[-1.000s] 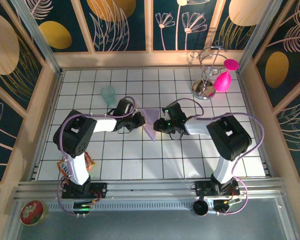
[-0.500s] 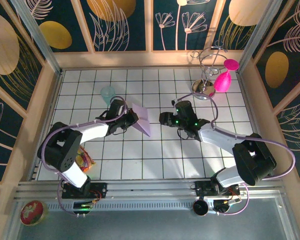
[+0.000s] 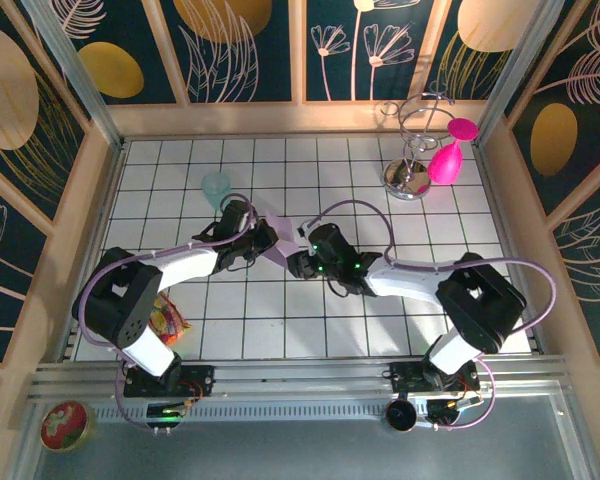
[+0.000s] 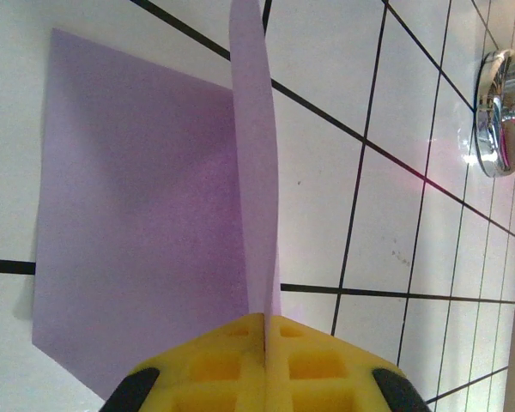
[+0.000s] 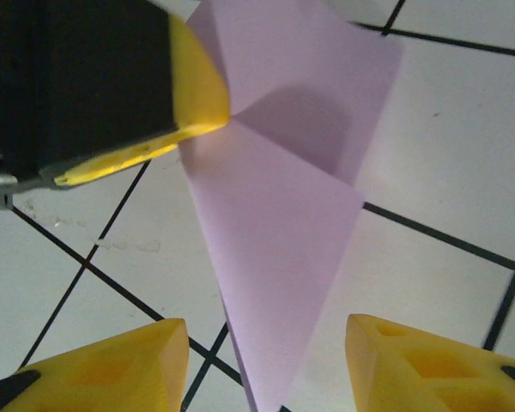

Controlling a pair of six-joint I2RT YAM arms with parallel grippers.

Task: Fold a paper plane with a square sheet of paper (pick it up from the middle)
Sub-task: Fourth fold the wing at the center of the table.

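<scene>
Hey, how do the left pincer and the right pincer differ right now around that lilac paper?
The left pincer is shut, pinching an upright fold of the lilac paper; the right pincer is open and grips nothing. The left pincer touches the paper, while the right pincer's fingers stand apart on either side of its pointed end. Both have yellow pads and sit close to the paper.

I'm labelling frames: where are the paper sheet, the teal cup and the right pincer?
paper sheet [image 4: 137,215], left wrist view, flat flap.
teal cup [image 3: 216,190], top view, its wall.
right pincer [image 5: 266,343], right wrist view, between fingertips.
</scene>
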